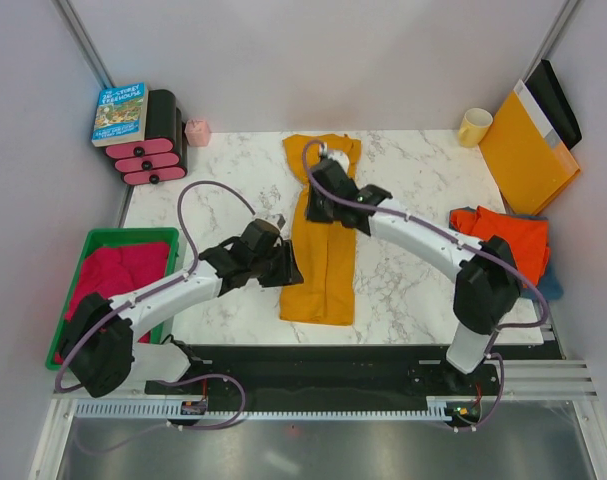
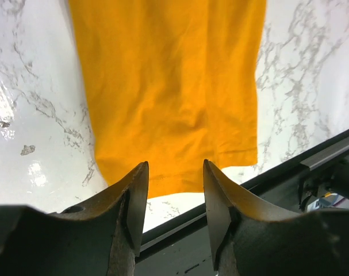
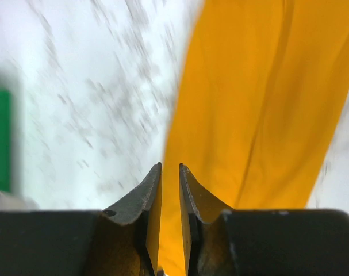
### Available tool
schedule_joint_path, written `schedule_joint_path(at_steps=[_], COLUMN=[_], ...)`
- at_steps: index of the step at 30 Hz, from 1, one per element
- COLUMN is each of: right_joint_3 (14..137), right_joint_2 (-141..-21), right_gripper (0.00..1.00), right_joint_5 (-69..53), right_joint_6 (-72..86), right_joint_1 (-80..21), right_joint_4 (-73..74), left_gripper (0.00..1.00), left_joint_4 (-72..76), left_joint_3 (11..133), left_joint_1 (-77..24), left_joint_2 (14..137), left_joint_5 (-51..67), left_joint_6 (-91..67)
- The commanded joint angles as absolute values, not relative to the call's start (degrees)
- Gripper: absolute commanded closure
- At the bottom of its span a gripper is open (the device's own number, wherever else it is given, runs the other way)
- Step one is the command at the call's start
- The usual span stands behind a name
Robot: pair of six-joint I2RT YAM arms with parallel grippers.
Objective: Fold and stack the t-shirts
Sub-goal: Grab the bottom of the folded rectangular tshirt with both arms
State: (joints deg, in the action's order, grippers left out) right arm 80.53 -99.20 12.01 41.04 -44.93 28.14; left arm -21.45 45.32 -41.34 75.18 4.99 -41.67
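The mustard-yellow t-shirt (image 1: 321, 250) lies folded into a long narrow strip down the middle of the marble table (image 1: 413, 270). My left gripper (image 1: 283, 268) hovers open and empty at the strip's lower left edge; the shirt's hem (image 2: 174, 115) shows beyond its fingertips (image 2: 138, 178). My right gripper (image 1: 318, 203) hovers over the strip's upper left edge, its jaws almost together with only a thin slit, nothing clamped; the shirt (image 3: 260, 109) lies flat below. The orange-red t-shirt (image 1: 508, 238) lies folded at the right edge on top of the blue one (image 1: 551, 283).
A green bin (image 1: 123, 240) holding red cloth stands at the left. A pink-and-black drawer unit (image 1: 148, 148) with a book on it, a pink cup (image 1: 197, 132), a yellow mug (image 1: 474, 126) and a stiff orange envelope (image 1: 528, 150) line the back. The table's front edge (image 2: 312, 155) is near.
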Motion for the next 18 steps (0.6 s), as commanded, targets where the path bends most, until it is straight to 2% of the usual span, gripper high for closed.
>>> schedule_joint_path(at_steps=[1, 7, 10, 18], right_joint_3=[94.72, 112.56, 123.10, 133.50], right_joint_2=[-108.00, -122.41, -129.18, -140.97], right_gripper=[0.74, 0.77, 0.73, 0.67], right_joint_5=[14.06, 20.29, 20.65, 21.09], right_joint_6=[34.21, 26.47, 23.56, 21.00], right_joint_1=[-38.07, -34.72, -33.93, -32.35], right_joint_4=[27.86, 28.39, 28.48, 25.58], left_gripper=[0.50, 0.51, 0.52, 0.53], left_joint_4=[-20.21, -21.01, -20.92, -21.09], left_joint_3=[45.97, 43.42, 42.54, 44.03], left_joint_1=[-41.48, -41.57, -41.57, -41.57], left_joint_2=[73.74, 73.83, 74.79, 80.94], left_joint_5=[4.04, 4.22, 4.57, 4.66], left_joint_6=[-41.84, -42.27, -42.36, -42.45])
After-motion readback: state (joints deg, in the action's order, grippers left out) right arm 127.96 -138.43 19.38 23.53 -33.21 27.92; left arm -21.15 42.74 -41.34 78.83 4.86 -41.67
